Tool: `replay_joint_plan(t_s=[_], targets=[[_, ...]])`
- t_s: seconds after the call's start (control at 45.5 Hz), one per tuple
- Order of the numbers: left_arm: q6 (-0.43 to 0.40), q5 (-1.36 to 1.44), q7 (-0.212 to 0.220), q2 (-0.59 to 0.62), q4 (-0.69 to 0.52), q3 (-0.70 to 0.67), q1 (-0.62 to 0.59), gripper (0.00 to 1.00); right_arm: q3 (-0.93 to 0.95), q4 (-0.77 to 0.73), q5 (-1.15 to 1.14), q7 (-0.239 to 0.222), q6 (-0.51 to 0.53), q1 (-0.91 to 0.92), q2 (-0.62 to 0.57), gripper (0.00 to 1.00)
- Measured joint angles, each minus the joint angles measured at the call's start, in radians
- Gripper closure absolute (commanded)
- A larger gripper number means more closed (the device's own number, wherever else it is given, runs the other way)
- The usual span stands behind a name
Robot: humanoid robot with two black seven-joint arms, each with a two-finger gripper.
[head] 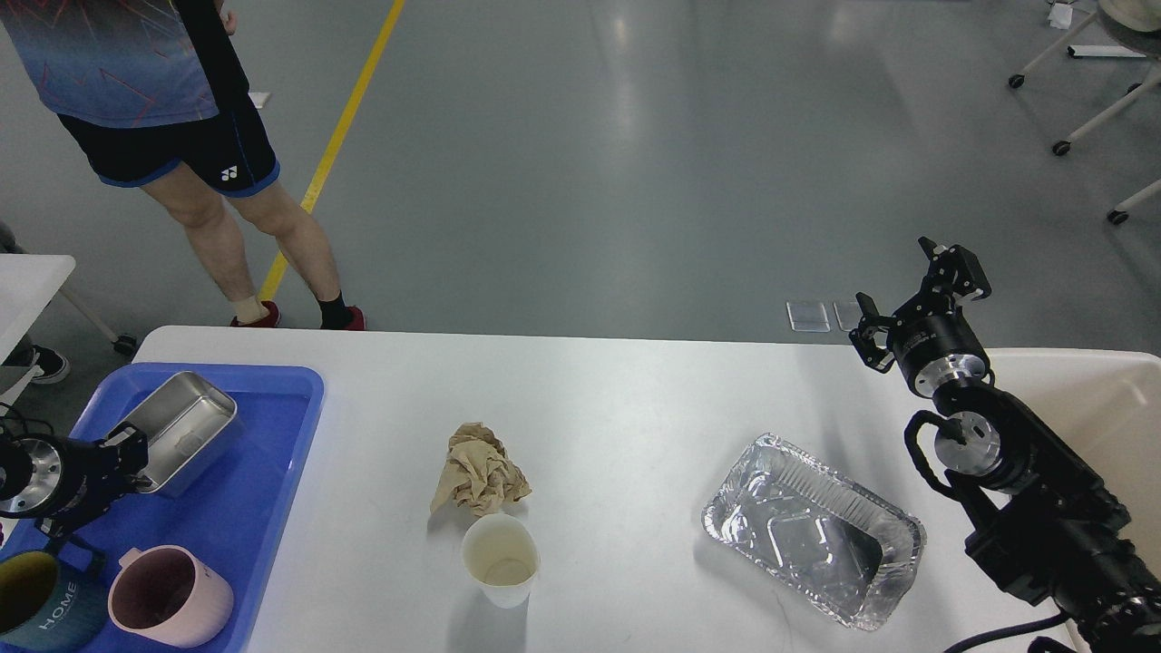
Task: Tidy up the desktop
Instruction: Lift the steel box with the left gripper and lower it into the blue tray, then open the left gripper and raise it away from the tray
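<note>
The white desktop [635,399] holds a crumpled brown paper [478,470], a white paper cup [500,558] standing upright just in front of it, and an empty foil tray [814,531] to the right. My right gripper [898,283] is open and empty, raised over the table's far right edge, behind the foil tray. My left gripper [127,458] is low over the blue tub [272,453], its fingers against the near rim of a steel box [186,426]. Whether it grips the box is unclear.
The blue tub at the left also holds a pink mug [168,599] and a dark teal mug [41,603]. A beige bin [1079,390] sits at the right under my right arm. A person [227,181] stands beyond the table's far left corner.
</note>
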Motion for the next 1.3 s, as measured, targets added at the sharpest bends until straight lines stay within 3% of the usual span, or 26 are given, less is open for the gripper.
replay_joint_plan(t_s=[0.132, 0.307, 0.505, 0.593, 0.637, 0.703, 0.878, 1.01, 1.295], targets=[[0.006, -0.003, -0.001, -0.007, 0.017, 0.000, 0.002, 0.90, 0.000, 0.000, 0.000, 0.000, 0.000, 0.000, 0.000, 0.00], [0.029, -0.012, -0.001, -0.023, 0.034, 0.000, 0.002, 0.68, 0.000, 0.001, 0.000, 0.000, 0.000, 0.000, 0.002, 0.00], [0.049, -0.010, -0.001, -0.032, 0.035, 0.003, 0.005, 0.58, 0.000, 0.001, 0.000, 0.000, 0.000, 0.000, 0.001, 0.00], [0.050, -0.008, -0.001, -0.033, 0.035, 0.005, 0.009, 0.45, 0.000, 0.001, 0.000, 0.000, 0.000, 0.001, 0.001, 0.00], [0.050, -0.008, 0.000, -0.033, 0.035, 0.005, 0.009, 0.31, 0.000, 0.001, 0.000, 0.000, 0.000, 0.000, 0.001, 0.00], [0.050, -0.009, 0.000, -0.034, 0.033, 0.005, 0.005, 0.22, 0.000, 0.001, 0.000, 0.000, 0.000, 0.001, 0.001, 0.00], [0.038, -0.011, 0.000, -0.018, -0.001, -0.008, -0.012, 0.18, 0.000, 0.002, 0.000, 0.000, 0.000, 0.001, 0.002, 0.00], [0.038, -0.011, 0.000, 0.046, -0.140, -0.010, -0.033, 0.18, 0.000, 0.002, 0.000, 0.001, 0.000, 0.003, 0.003, 0.00], [0.112, -0.011, 0.013, 0.330, -0.698, -0.011, -0.086, 0.18, 0.000, 0.002, 0.000, 0.001, 0.000, 0.003, 0.003, 0.00]])
